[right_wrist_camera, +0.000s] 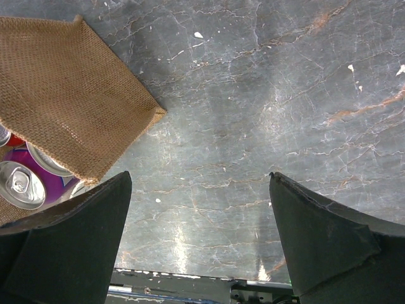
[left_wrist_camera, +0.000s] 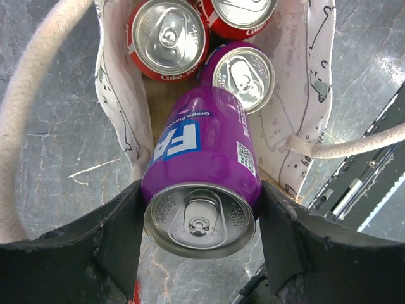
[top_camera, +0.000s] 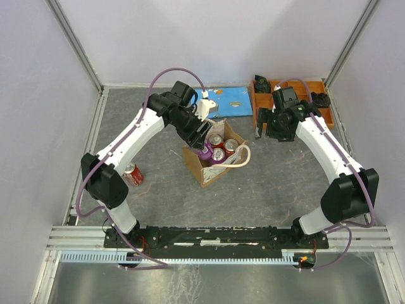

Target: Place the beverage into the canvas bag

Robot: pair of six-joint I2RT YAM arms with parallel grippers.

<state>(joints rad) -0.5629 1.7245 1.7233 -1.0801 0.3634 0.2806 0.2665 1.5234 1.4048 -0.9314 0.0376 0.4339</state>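
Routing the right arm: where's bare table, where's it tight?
Free: table between canvas bag and right arm, under open right hand; strip between bag and base rail. Tight: bag, three cans plus purple can in left hand; back edge, blue board, orange tray.

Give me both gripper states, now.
Left gripper: closed on the purple can.
Right gripper: open, holding nothing.

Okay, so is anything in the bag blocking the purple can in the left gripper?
Yes. Another purple can stands in the canvas bag just past the lower end of the held can, two red cans beyond it. Only a narrow strip of bag floor shows beside them.
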